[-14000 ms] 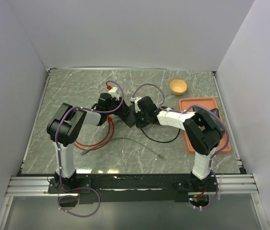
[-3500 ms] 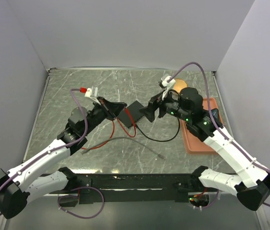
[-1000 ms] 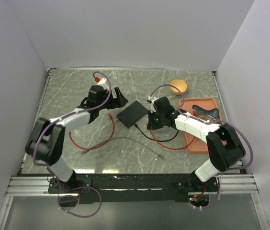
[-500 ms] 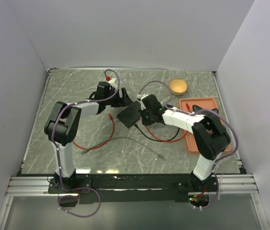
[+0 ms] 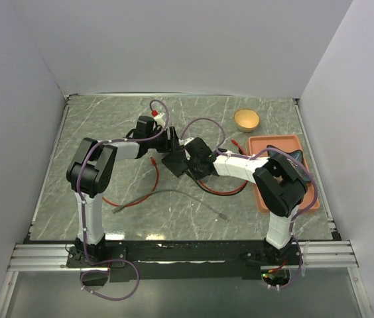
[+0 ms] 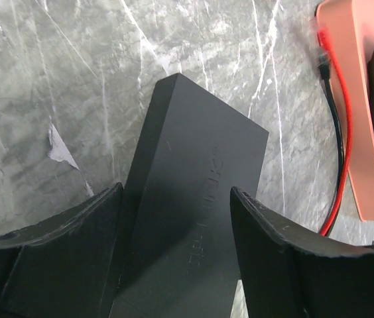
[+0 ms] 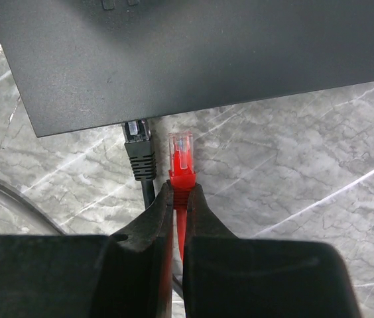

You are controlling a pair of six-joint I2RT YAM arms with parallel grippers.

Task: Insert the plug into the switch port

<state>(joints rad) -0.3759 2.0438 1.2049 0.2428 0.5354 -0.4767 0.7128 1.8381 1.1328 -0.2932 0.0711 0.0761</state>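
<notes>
The switch, a flat black box (image 5: 174, 162) (image 6: 197, 179) (image 7: 193, 53), lies mid-table. My left gripper (image 5: 171, 148) (image 6: 174, 245) straddles its end; its jaws stand open, with a sliver of table between the right finger (image 6: 286, 258) and the box. My right gripper (image 5: 186, 166) (image 7: 180, 193) is shut on the red plug (image 7: 181, 158). The plug's clear tip points at the box's near edge and stops just short of it. It is beside a black plug (image 7: 138, 147) seated there. The switch port itself is hidden under that edge.
An orange tray (image 5: 261, 193) (image 6: 366, 152) holding a dark object is at the right, with a yellow bowl (image 5: 246, 119) behind it. Red cable (image 5: 225, 193) and black cable trail from the box. Another red cable (image 5: 148, 187) and a grey cable (image 5: 174, 193) lie front-left.
My left gripper has stayed at the box and its jaws are closing around it. My right gripper has carried the red plug left to the box's edge.
</notes>
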